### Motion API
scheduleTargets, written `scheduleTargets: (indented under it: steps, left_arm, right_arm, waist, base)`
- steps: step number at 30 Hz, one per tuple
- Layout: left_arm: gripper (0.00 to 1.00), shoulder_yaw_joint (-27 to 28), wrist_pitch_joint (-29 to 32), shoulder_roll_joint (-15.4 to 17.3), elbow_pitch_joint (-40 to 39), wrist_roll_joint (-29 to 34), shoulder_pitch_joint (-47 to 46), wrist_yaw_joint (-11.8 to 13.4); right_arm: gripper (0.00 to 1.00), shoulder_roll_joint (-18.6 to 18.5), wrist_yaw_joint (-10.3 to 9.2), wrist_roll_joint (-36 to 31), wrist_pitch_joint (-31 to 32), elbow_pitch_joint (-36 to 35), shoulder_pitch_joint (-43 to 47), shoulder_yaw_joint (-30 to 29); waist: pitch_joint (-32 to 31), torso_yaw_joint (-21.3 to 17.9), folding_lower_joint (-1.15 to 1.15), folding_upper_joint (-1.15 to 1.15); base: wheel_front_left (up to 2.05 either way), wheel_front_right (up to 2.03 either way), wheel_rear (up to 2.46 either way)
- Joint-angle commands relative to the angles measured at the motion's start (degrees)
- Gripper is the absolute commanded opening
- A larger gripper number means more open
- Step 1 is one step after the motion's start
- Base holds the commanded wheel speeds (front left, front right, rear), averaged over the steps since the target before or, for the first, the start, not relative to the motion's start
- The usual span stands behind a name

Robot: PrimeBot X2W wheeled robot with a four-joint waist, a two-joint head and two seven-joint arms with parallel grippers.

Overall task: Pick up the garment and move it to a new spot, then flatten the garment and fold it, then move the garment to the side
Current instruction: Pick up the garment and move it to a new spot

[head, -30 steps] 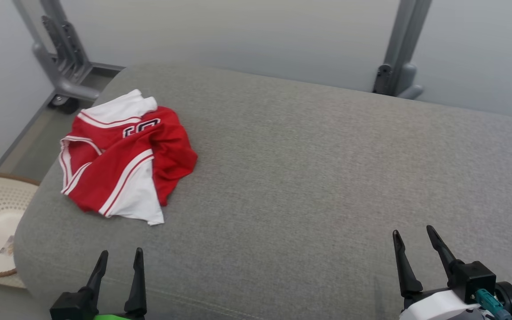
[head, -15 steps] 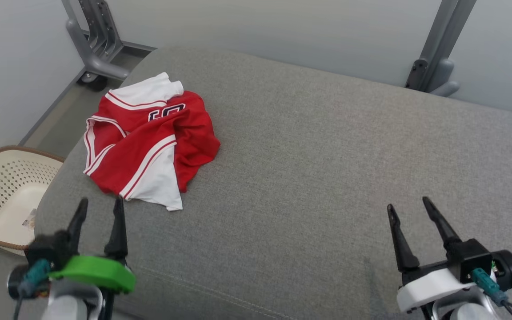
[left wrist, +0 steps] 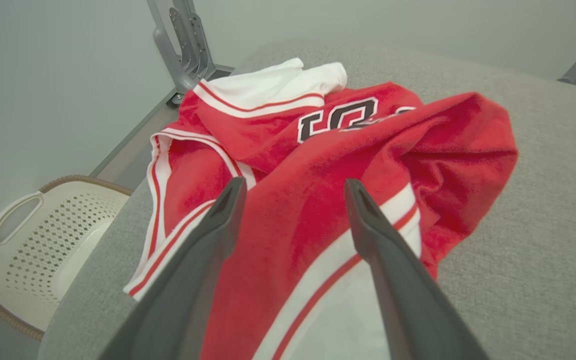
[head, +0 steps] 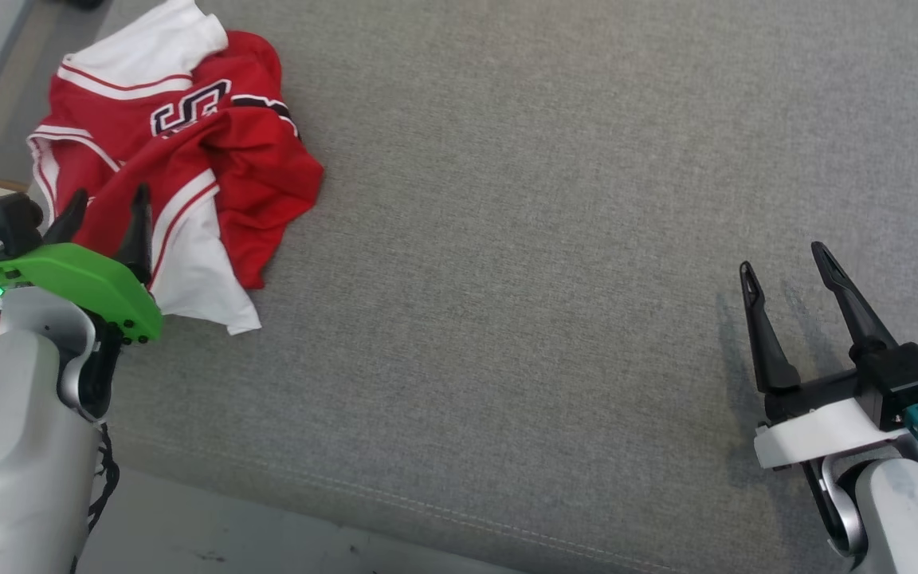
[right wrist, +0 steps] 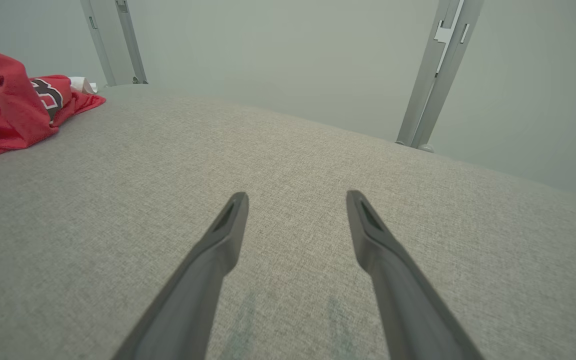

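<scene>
The garment (head: 188, 151) is a crumpled red and white jersey with dark lettering, lying at the far left of the grey cushion (head: 547, 239). In the head view my left gripper (head: 108, 203) hovers open over the garment's near edge, its fingertips above red cloth. The left wrist view shows the garment (left wrist: 318, 165) close up between and beyond the spread fingers (left wrist: 218, 220), with nothing pinched. My right gripper (head: 782, 259) stands open over bare cushion at the right, far from the garment (right wrist: 13, 105), which the right wrist view shows at its upper left.
A cream perforated basket (left wrist: 38, 235) with a brown rim stands on the floor left of the cushion. Grey metal posts (right wrist: 435, 70) rise behind the cushion against a pale wall. The cushion's front seam (head: 427, 510) runs along the near edge.
The head camera has tilted down and moved closer. My left gripper has advanced from the cushion's near edge to over the garment's edge. Both grippers have stayed open.
</scene>
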Motion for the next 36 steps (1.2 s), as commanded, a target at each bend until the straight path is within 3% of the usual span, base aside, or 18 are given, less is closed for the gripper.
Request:
scheduleTargets:
  steps: [1,4,5,6,10,16,20,26,36]
  left_arm:
    - [1.0,-1.1,0.4,1.3,2.6,-1.6,-1.7,0.1]
    - [1.0,-2.1,0.7,2.4,6.6,-4.6,-3.6,0.1]
    - [0.7,-3.0,0.8,2.8,7.5,-5.4,-3.7,0.1]
    - [0.0,-3.9,1.5,2.7,8.2,-6.9,-3.3,0.1]
    - [0.0,-6.6,-0.8,4.2,9.0,-9.9,-2.6,0.1]
    - [0.0,-6.0,-7.8,5.2,6.8,-13.5,-2.0,0.1]
    - [0.0,-7.5,-7.5,4.6,-2.6,-19.3,-0.5,0.1]
    - [0.0,-11.9,-2.5,5.9,-20.6,-21.3,0.8,0.4]
    - [0.0,-16.5,7.8,-0.9,-48.9,-26.0,2.9,9.2]
  right_arm:
    - [1.0,0.0,-0.09,0.6,0.1,-0.7,-1.4,0.2]
    - [1.0,0.5,-0.09,1.1,0.1,-1.5,-1.4,0.4]
    - [1.0,0.7,-0.09,1.3,0.0,-1.7,-1.5,0.5]
    - [1.0,0.9,-0.08,1.4,0.0,-1.8,-1.4,0.4]
    - [1.0,1.5,-0.08,2.0,0.2,-1.6,-0.7,-0.6]
    - [1.0,2.3,-0.08,2.8,0.0,-0.7,0.0,-0.5]
    - [1.0,3.4,-0.09,3.6,-0.4,0.6,1.0,-0.3]
    - [1.0,5.0,-0.09,4.9,-0.7,1.9,1.1,0.2]
    - [1.0,7.1,-0.09,6.3,-0.8,3.1,0.8,0.7]
  waist:
    - [9.2,-7.3,-0.01,0.0]
    - [9.0,-8.2,-0.01,0.0]
    - [8.7,-8.6,-0.01,0.0]
    - [8.5,-8.7,-0.01,0.0]
    - [6.7,-8.5,-0.01,0.0]
    - [3.0,-8.6,-0.01,0.0]
    - [-0.7,-8.7,-0.01,0.0]
    - [-5.4,-10.7,-0.01,0.0]
    - [-10.9,-21.9,-0.01,0.0]
  base:
    - [0.0,0.0,0.0]
    - [0.0,0.0,0.0]
    - [0.0,0.0,0.0]
    - [0.0,0.0,0.0]
    - [0.0,0.0,0.0]
    - [0.0,0.0,0.0]
    - [0.0,0.0,0.0]
    - [0.0,0.0,0.0]
    - [0.0,0.0,0.0]
